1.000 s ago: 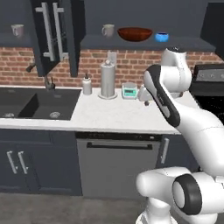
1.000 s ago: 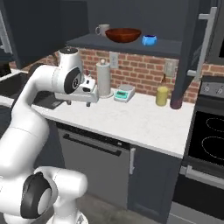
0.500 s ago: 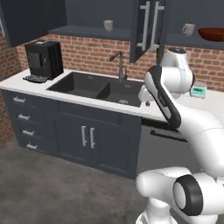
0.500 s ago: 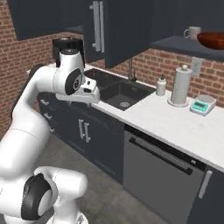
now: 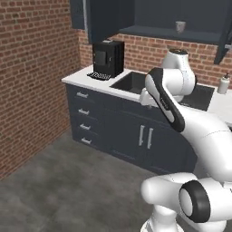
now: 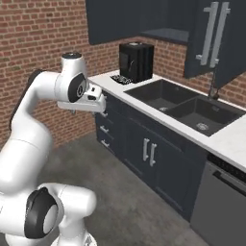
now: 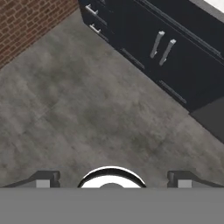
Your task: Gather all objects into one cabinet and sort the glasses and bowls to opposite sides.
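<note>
The arm is folded tight above the base, upper links rising and elbow bent, with the hand held out level at about counter height in front of the lower cabinets (image 6: 149,153). The gripper (image 7: 111,178) points down at the grey floor (image 7: 78,113); in the hand view its two fingertips (image 7: 43,178) stand wide apart with nothing between them, so it is open and carries nothing. In the right base view the hand (image 6: 89,100) sits off the counter's corner, near the drawers (image 6: 103,129), apart from everything. A mug (image 5: 180,26) stands on the shelf of the wall cabinet (image 5: 108,18), whose door hangs open. On the counter (image 5: 81,78) below stands a black coffee machine (image 5: 108,59), beside the dark sink (image 6: 182,103). A white soap bottle (image 5: 222,84) stands at the far end. A brick wall (image 5: 36,68) closes the left side.
</note>
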You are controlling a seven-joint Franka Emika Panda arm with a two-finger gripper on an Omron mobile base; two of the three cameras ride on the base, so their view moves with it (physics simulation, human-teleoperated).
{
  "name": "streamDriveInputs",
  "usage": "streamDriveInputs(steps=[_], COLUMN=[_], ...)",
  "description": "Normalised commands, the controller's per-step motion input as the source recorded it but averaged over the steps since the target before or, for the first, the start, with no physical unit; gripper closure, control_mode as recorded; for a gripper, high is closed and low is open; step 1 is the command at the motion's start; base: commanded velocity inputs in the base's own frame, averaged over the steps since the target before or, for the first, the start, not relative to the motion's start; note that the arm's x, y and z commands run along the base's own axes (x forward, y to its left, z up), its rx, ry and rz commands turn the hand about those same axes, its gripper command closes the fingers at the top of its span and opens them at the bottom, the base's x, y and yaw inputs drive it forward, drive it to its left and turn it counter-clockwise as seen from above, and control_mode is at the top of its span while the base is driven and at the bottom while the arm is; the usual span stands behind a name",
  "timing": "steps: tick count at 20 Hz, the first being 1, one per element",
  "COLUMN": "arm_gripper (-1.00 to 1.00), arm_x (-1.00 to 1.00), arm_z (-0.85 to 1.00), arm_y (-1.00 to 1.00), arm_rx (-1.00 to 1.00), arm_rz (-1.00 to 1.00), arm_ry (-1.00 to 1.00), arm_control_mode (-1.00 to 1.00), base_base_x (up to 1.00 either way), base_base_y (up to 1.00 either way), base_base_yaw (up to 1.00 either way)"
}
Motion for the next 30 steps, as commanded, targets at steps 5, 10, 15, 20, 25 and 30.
streamDriveInputs(steps=[5, 10, 15, 20, 25, 30], arm_gripper=[-1.0, -1.0, -1.0, -1.0, -1.0, -1.0], arm_x=[0.0, 0.0, 0.0, 0.0, 0.0, 0.0], arm_z=[0.0, 0.0, 0.0, 0.0, 0.0, 0.0], arm_y=[0.0, 0.0, 0.0, 0.0, 0.0, 0.0], arm_rx=[0.0, 0.0, 0.0, 0.0, 0.0, 0.0], arm_rz=[0.0, 0.0, 0.0, 0.0, 0.0, 0.0], arm_ry=[0.0, 0.0, 0.0, 0.0, 0.0, 0.0], arm_control_mode=[1.0, 1.0, 1.0, 1.0, 1.0, 1.0], base_base_x=[0.04, 0.01, 0.16, 0.75, 0.89, 0.94], base_base_y=[0.75, 0.5, 0.51, 0.66, 0.64, 0.0], base_base_yaw=[-0.47, -0.68, -0.5, -0.26, -0.27, -0.13])
